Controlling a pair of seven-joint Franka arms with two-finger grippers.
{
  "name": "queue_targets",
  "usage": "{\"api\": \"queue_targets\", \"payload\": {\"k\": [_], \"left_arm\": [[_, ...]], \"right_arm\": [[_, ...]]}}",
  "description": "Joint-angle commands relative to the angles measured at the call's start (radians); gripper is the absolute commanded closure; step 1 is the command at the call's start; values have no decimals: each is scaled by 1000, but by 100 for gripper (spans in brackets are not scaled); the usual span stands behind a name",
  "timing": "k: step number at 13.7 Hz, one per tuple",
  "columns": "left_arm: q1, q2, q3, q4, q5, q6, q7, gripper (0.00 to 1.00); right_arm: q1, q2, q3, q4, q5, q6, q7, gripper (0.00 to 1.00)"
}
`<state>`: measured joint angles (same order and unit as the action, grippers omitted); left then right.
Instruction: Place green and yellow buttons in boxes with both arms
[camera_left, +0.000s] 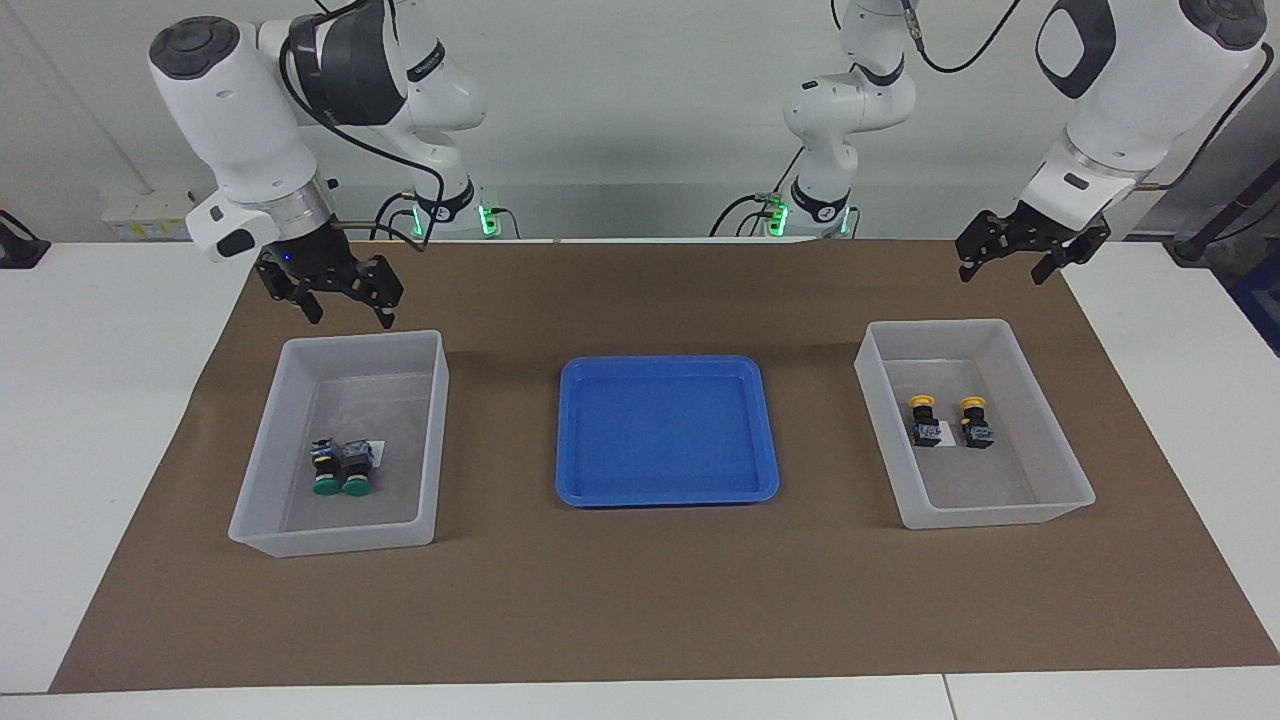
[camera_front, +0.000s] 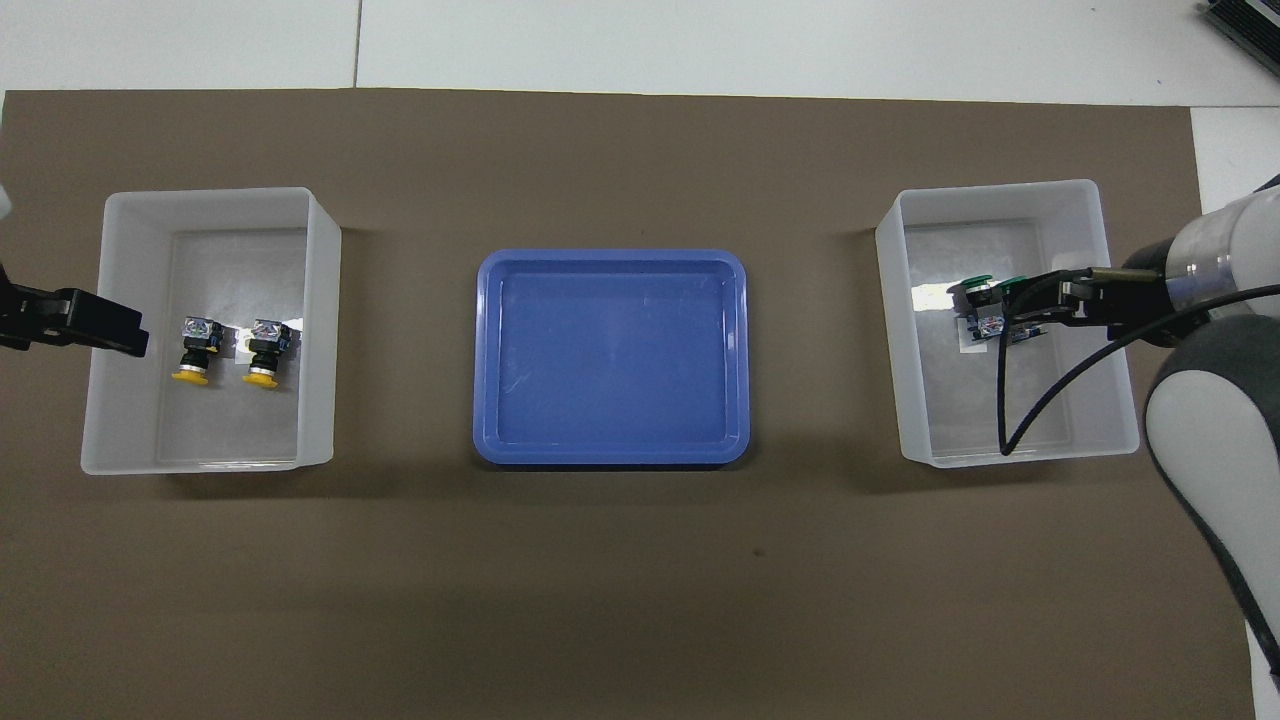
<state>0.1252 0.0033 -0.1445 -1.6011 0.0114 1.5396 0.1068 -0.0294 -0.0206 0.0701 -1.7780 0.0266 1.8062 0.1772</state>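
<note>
All four buttons binned; sorting looks done, next is just both arms parking clear.

Green buttons (camera_left: 340, 470) lie side by side, touching, in the box (camera_left: 290, 400) at the right arm's end, caps at 6 o'clock in the facing view. Yellow buttons (camera_left: 945, 420) lie apart in the other box (camera_left: 1050, 440), caps at 12, long axes 12–6. Blue tray (camera_left: 590, 490) sits between. Right gripper (camera_left: 345, 312) and left gripper (camera_left: 1008, 268) hang wide, holding nothing, over the mat (camera_left: 640, 600) by the boxes' 12 o'clock rims.

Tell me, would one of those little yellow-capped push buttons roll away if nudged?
Probably not far: the yellow-capped push button has a blocky black body and lies on its side in the translucent plastic bin. Its round cap might let it pivot. It looks rigid and light.
</note>
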Motion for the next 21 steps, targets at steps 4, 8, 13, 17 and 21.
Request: {"api": "queue_targets", "payload": {"k": [4,8,13,17,21], "left_arm": [[-1,-31,3,-33,-13,-1,-7,0],[4,-31,3,-31,-13,-1,-7,0],[5,-31,3,-31,-13,-1,-6,0],[5,-31,3,-31,-11,-1,-6,0],[-2,-32,3,-31,-11,-21,-9,0]], "right_arm": [[-11,-15,8,-11,15,-1,5,0],[-11,-15,8,-11,15,-1,5,0],[-11,-15,8,-9,15,-1,5,0],[-11,-15,8,-11,15,-1,5,0],[-11,-15,8,-11,16,-2,5,0]]}}
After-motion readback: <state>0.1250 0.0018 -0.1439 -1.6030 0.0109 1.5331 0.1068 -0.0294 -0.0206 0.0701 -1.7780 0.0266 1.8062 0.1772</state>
